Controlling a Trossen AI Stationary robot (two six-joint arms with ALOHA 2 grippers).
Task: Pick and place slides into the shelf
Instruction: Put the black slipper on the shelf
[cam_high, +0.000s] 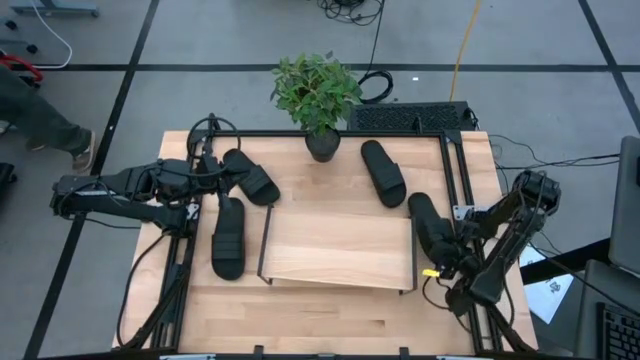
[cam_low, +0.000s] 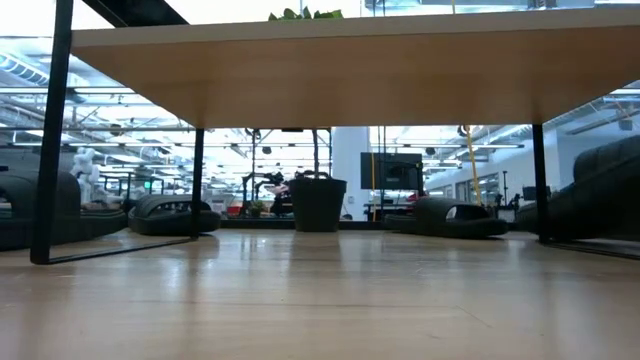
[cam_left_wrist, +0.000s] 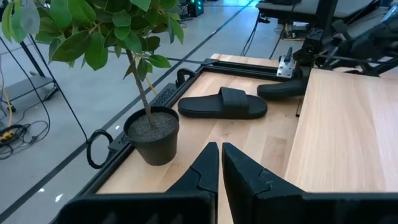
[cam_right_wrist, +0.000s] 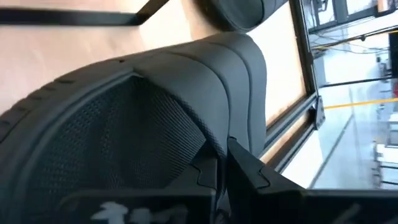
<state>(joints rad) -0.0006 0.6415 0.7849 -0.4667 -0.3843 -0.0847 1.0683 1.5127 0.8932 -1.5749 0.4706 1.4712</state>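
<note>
— Right gripper (cam_high: 447, 262) first: where does it stand?

— At the right end of the shelf (cam_high: 340, 245), just outside the black wire end frame, with its fingers closed together against the strap of the rightmost slide (cam_high: 428, 225). In the right wrist view the ribbed strap (cam_right_wrist: 186, 87) fills the picture and the closed fingertips (cam_right_wrist: 219, 171) press at its edge; a pinch on the band looks likely, though a true hold cannot be confirmed.

— How does that slide lie?

— Its long axis runs near-to-far along the shelf's right end, and the gripper sits at its near end. The shelf board lies directly to its left, so the coming move, as I judge it, is a lift and a carry leftward over the end frame.

— And the left gripper (cam_high: 215, 180)?

— Closed and empty, at the far-left part of the table between two slides: one (cam_high: 250, 176) angled just to its right, another (cam_high: 228, 237) lying near-to-far just nearer than it. The fourth slide (cam_high: 383, 172) lies far of the shelf, right of the plant pot (cam_high: 322, 145). The shelf board carries no slide yet.
</note>
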